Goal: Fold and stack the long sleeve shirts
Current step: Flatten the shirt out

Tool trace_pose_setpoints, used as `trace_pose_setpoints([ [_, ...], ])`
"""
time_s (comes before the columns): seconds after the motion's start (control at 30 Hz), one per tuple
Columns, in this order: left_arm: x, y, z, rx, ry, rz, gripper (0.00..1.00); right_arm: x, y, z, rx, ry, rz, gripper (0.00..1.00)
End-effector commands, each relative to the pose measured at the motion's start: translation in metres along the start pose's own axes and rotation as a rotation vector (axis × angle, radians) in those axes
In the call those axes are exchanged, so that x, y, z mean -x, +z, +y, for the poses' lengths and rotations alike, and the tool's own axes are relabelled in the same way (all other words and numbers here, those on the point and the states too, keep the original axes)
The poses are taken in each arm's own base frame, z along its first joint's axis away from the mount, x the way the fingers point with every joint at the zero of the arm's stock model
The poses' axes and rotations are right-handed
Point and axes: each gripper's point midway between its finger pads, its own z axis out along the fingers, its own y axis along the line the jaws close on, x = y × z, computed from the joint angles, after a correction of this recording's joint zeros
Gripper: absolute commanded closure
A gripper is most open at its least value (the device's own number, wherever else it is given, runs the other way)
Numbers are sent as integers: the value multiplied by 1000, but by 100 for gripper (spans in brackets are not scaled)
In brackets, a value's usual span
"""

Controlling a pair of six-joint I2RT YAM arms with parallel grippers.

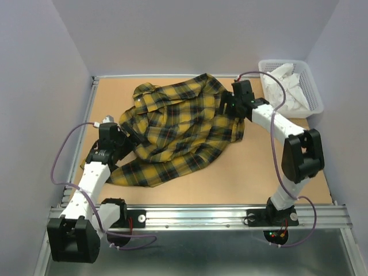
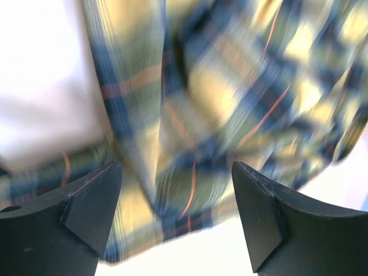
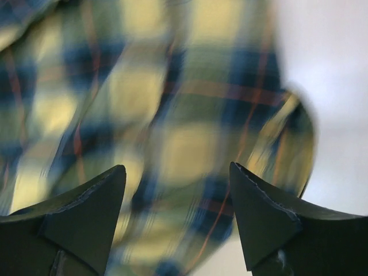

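A yellow and dark plaid long sleeve shirt (image 1: pixel 178 129) lies crumpled in the middle of the brown table. My left gripper (image 1: pixel 127 137) is at the shirt's left edge, open, with plaid cloth (image 2: pixel 190 132) just beyond its fingers (image 2: pixel 92 201). My right gripper (image 1: pixel 230 106) is at the shirt's upper right edge, open, with plaid cloth (image 3: pixel 172 126) ahead of its fingers (image 3: pixel 261 215). Both wrist views are blurred. I cannot tell whether either gripper touches the cloth.
A white mesh basket (image 1: pixel 313 92) holding white cloth (image 1: pixel 287 86) stands at the back right corner. The brown table (image 1: pixel 259 172) is walled on three sides. A metal rail (image 1: pixel 201 215) runs along the near edge.
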Motion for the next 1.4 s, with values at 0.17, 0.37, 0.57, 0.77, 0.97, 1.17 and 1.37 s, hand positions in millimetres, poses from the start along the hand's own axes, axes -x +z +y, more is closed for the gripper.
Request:
trace_pose_setpoints([
  [0.17, 96, 28, 11, 109, -55, -203, 12, -68, -51, -20, -19, 34, 48, 23],
  [0.37, 117, 76, 13, 136, -64, -161, 13, -93, -59, -34, -42, 90, 65, 22],
  [0.57, 141, 110, 20, 184, -54, -157, 17, -113, -63, -16, 80, 132, 115, 22],
  [0.77, 143, 142, 46, 295, -62, -116, 21, -141, -71, 3, 222, 158, 202, 22],
  [0.97, 130, 155, 66, 349, -63, -76, 25, -161, -76, 7, 272, 179, 252, 22],
  [1.17, 118, 171, 77, 364, -64, -27, 46, -184, -73, 29, 388, 144, 331, 22],
  [1.37, 111, 175, 80, 361, -62, -11, 69, -204, -61, 40, 406, 200, 372, 22],
])
